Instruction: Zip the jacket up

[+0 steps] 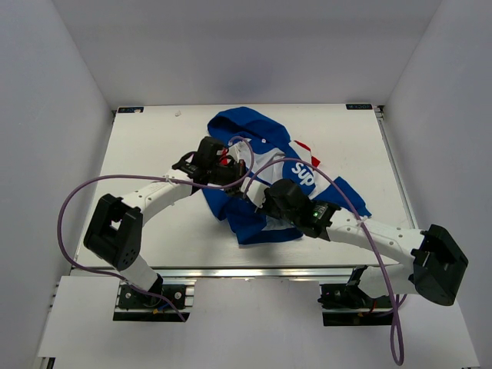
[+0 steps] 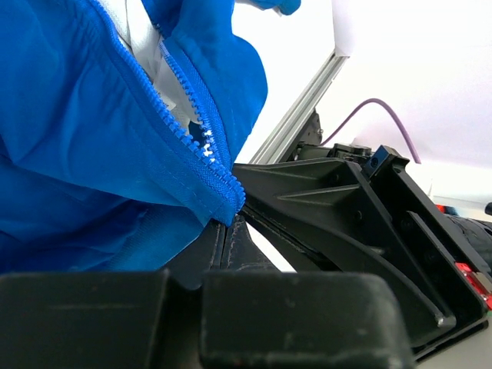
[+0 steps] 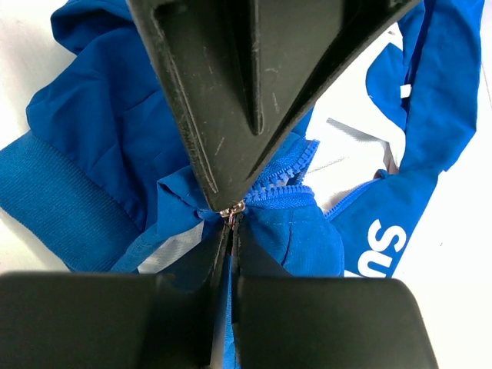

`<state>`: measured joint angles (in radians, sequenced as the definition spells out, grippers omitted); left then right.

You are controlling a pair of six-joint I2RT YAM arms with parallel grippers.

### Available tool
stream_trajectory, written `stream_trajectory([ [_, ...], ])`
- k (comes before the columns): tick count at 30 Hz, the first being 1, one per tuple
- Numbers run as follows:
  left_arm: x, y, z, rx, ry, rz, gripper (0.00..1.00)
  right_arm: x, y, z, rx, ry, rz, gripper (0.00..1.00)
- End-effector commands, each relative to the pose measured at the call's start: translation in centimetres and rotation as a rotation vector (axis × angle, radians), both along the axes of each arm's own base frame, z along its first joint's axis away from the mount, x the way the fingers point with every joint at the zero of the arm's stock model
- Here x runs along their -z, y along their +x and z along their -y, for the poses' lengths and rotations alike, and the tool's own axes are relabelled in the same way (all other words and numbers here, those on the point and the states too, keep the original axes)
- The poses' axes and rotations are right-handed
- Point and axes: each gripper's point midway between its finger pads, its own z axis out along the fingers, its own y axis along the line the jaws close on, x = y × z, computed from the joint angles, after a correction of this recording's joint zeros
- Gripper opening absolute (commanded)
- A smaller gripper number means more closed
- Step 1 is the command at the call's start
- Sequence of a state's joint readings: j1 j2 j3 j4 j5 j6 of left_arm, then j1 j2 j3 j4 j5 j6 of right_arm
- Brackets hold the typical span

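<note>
The royal-blue jacket [image 1: 244, 124] lies crumpled mid-table, white "Sup" lettering [image 1: 304, 175] facing up. My left gripper [image 1: 233, 174] is shut on the jacket's blue zipper edge [image 2: 219, 196] at the bottom end of the teeth [image 2: 192, 127]; its fingertips [image 2: 228, 231] meet there. My right gripper [image 1: 255, 194] is shut on the small metal zipper pull [image 3: 233, 209], right below the left gripper's black body [image 3: 254, 69]. The zipper is open above the pull, showing white lining [image 3: 346, 154]. Both grippers are almost touching over the jacket's lower front.
The white table [image 1: 154, 138] has an aluminium rail [image 1: 254, 273] along its near edge and white walls on three sides. Purple cables [image 1: 73, 204] loop from both arms. The right gripper's black body [image 2: 346, 207] fills the left wrist view's right side.
</note>
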<state>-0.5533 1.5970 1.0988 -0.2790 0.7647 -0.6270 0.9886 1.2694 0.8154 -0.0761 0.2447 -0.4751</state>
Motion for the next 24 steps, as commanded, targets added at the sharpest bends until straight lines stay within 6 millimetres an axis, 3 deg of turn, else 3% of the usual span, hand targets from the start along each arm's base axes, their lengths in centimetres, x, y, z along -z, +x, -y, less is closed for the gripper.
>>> stream_trajectory([
  [1, -1.6, -0.1, 0.4, 0.032, 0.005, 0.069, 0.00, -3.0, 0.6, -0.5, 0.012, 0.067, 0.044, 0.00],
  [7, -1.3, -0.5, 0.7, 0.043, 0.083, 0.114, 0.00, -3.5, 0.9, -0.5, 0.044, 0.047, 0.015, 0.00],
  [16, -0.8, -1.2, 0.6, 0.049, 0.158, 0.147, 0.00, -6.0, 3.1, 1.0, 0.218, 0.056, 0.045, 0.00],
  [24, -1.0, -2.0, 1.0, 0.079, 0.179, 0.173, 0.00, -5.1, 3.3, 2.3, 0.303, -0.009, 0.009, 0.00],
])
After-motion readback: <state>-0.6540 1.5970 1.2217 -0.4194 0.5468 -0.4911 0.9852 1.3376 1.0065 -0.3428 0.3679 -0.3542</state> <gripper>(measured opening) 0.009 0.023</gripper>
